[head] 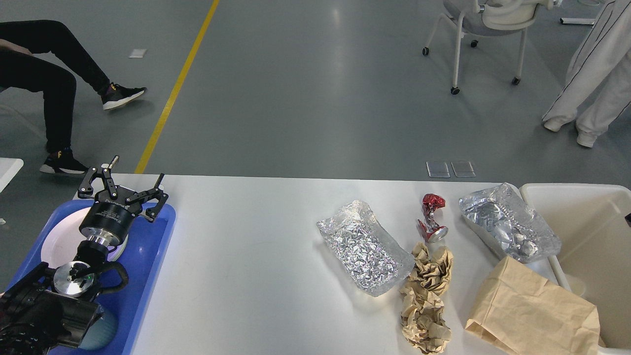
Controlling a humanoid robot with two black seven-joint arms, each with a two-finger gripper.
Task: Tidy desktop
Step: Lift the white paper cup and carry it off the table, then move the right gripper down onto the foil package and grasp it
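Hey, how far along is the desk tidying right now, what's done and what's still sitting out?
Done: a white plate sits in the blue tray. In hand: nothing; the left gripper hangs open above the tray, the right is out of view. Left on the desktop: two foil pouches, a crushed red can, crumpled brown paper and a paper bag beside the cream bin.

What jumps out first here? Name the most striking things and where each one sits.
Two crinkled silver foil bags glint on the right half of the white desktop, with a crushed red can between them. The left gripper hangs open over the blue tray at the left edge.
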